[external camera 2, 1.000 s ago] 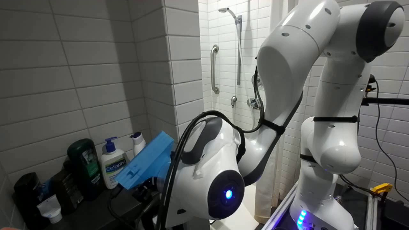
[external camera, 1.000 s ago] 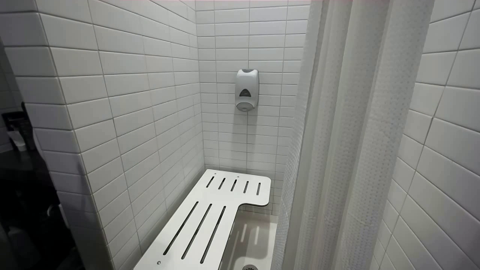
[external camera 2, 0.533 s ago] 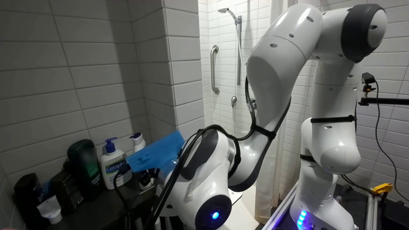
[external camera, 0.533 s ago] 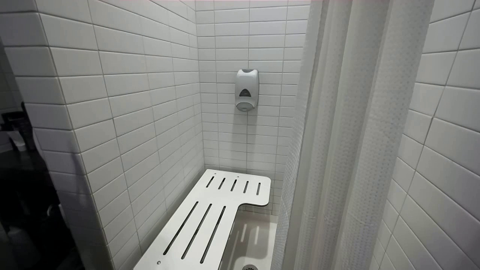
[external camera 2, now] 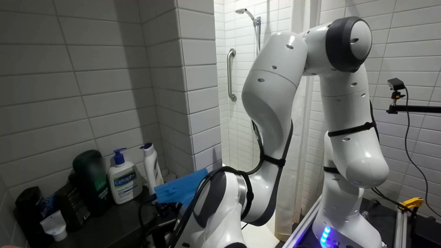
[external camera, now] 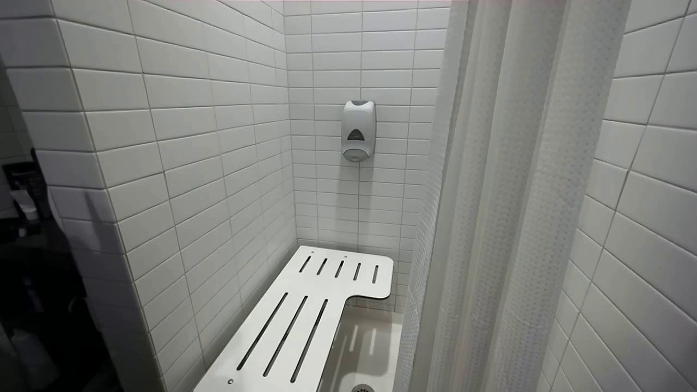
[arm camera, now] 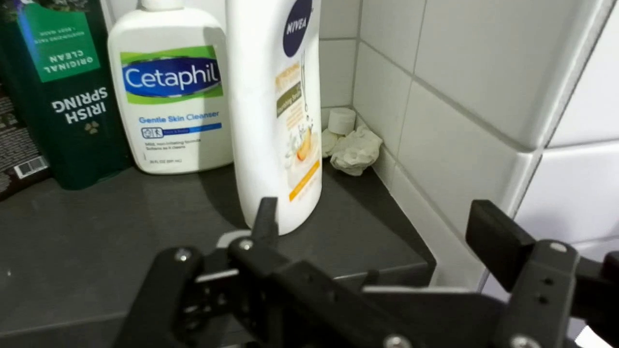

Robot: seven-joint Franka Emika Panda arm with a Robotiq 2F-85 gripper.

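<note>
My gripper (arm camera: 377, 218) is open in the wrist view, with its two black fingers wide apart and nothing between them. It is nearest to the white Nivea bottle (arm camera: 261, 106), which stands upright beyond the left finger; I cannot tell if they touch. The white Cetaphil bottle (arm camera: 169, 82) and the dark green Irish Spring bottle (arm camera: 63, 92) stand left of it. In an exterior view the Nivea bottle (external camera 2: 151, 167) and Cetaphil bottle (external camera 2: 124, 181) stand on the counter. There the gripper is partly hidden by a blue sheet (external camera 2: 179, 188) on the wrist.
The dark counter (arm camera: 121, 232) ends at a tiled wall corner (arm camera: 522, 150). Crumpled white paper (arm camera: 355, 150) and a white cap (arm camera: 341, 121) lie in the corner. Dark bottles and a white tube (external camera 2: 54, 225) stand farther left. A slotted shower seat (external camera: 305, 305) and curtain (external camera: 506, 190) show elsewhere.
The arm has lowered and its upper part has swung left in the exterior view. The blue sheet has moved down and right, uncovering more of the Nivea and Cetaphil bottles.
</note>
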